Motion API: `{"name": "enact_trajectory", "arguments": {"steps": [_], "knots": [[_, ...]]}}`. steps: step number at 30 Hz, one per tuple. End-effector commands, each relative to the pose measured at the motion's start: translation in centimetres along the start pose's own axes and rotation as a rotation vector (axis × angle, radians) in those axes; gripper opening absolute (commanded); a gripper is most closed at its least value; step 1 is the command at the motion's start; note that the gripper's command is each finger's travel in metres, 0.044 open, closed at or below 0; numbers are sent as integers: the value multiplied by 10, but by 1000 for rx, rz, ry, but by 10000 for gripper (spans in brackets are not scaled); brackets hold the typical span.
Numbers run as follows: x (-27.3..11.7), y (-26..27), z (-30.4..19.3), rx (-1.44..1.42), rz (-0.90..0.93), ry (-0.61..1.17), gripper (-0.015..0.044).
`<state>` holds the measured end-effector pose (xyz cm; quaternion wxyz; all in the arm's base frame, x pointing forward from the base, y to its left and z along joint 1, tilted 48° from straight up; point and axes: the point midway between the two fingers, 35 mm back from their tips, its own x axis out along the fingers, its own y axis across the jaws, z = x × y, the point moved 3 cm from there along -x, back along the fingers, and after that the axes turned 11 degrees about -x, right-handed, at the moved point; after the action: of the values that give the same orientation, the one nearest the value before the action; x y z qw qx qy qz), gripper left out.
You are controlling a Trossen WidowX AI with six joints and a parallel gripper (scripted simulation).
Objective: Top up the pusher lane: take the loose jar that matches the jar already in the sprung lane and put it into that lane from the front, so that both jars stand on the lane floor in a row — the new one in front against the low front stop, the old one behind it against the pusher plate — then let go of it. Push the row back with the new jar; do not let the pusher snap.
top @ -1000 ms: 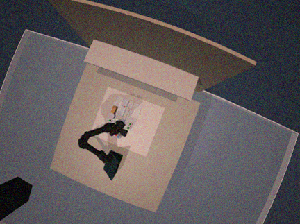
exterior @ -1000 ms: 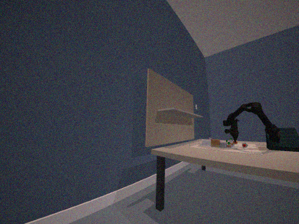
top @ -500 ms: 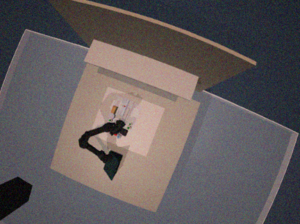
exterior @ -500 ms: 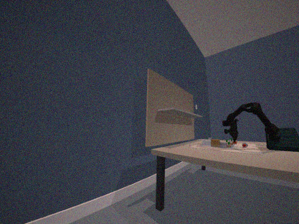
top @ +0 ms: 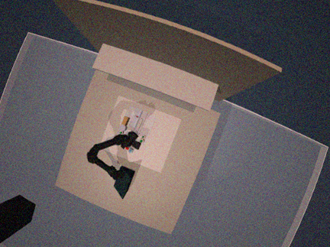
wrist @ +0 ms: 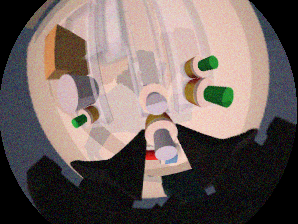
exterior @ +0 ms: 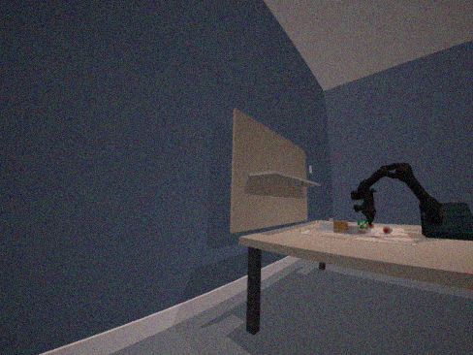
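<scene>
Gripper (top: 132,144) (exterior: 370,224) (wrist: 160,129): closed on a jar with a grey cylindrical cap, a white shoulder and an amber-brown body (wrist: 162,134). In the wrist view this jar is upright or nearly so, just below the centre of the frame, between the black fingertips.

Second jar, pale grey cap and white shoulder (wrist: 156,102): directly above the held one in the wrist frame, at the near end of a clear-walled lane (wrist: 175,95). The two look very close; contact cannot be determined. Whether the held jar's base meets the lane floor cannot be told either.

Neighbours, wrist view. Right of centre: two amber-and-white jars with green caps, the smaller-looking one (wrist: 206,63) above the larger-looking one (wrist: 216,95), both outside the jar pair's lane. Left: a small green-capped jar (wrist: 86,116), just below a wide grey cylinder with a pale top (wrist: 75,93). Upper left: an orange-brown box (top: 125,120) (exterior: 340,226) (wrist: 66,52), near that cylinder.

Beneath the held jar in the frame, a red-and-blue item (top: 128,149) (wrist: 167,159) shows partly between the fingers; its shape is hidden.

Obstacles: the green-capped jars flank the jar pair on both sides, apart from the fingertips.
</scene>
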<state>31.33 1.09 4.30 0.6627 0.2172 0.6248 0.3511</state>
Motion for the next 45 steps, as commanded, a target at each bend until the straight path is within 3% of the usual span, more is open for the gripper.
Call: {"name": "enact_trajectory", "arguments": {"steps": [1,45], "knots": [[-1,0,7,-7,1,-14,0],[-2,-2,24,-8,1,-15,0]]}}
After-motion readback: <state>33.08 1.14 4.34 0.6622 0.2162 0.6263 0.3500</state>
